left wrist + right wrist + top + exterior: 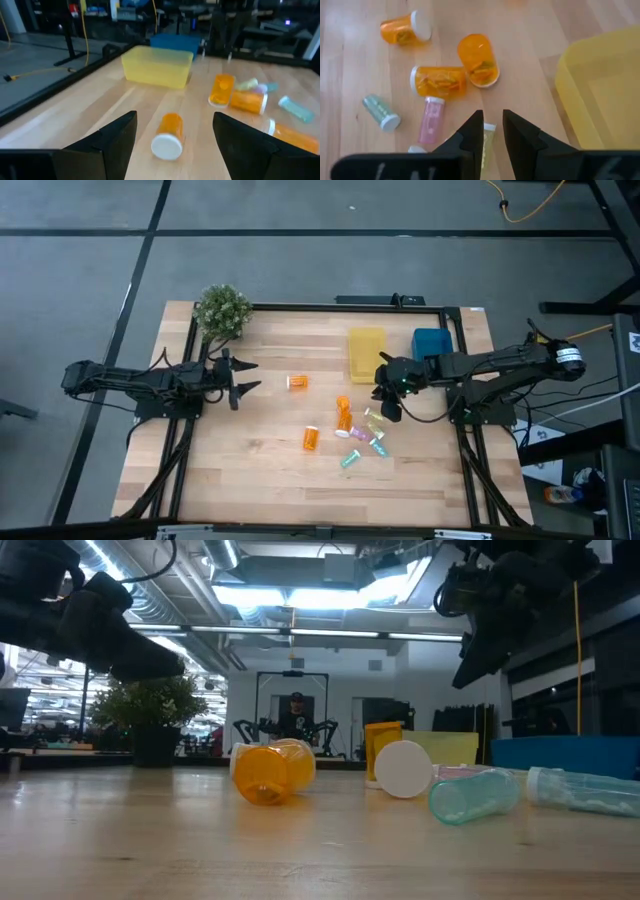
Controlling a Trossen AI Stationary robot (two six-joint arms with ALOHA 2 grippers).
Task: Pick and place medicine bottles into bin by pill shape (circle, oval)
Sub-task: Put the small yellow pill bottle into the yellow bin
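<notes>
The right tool (389, 402) hangs over the near edge of the bottle cluster with its two fingers drawn almost together, only a thin slot between them, and nothing held. Directly under that slot, in the right wrist view, lies a pale yellowish bottle (486, 141); its cap end shows between the fingertips. Just beside it lies a pink bottle (430, 120), and farther out a green-tinted bottle (380, 112). Ahead of the tool lie two orange bottles (440, 81), touching or nearly so, with a third orange bottle (404, 28) well beyond them. The yellow bin (366, 352) sits close on one side of the tool, and the blue bin (432, 344) just past it.

The left tool (240, 377) waits with its fingers spread wide, empty, pointing at a lone orange bottle (168, 135) that lies on its side on the bench (270, 470) a short way ahead of it, cap toward the tool.

The step in hand looks like the right tool's approach to the pale bottle below it. To do it well, the fingers should part wider than the bottle before descending, straddle it across its round body, not along its length, and come down clear of the pink neighbour so it is not nudged. The pill shape inside cannot be read here, so the bin choice stays undecided.
</notes>
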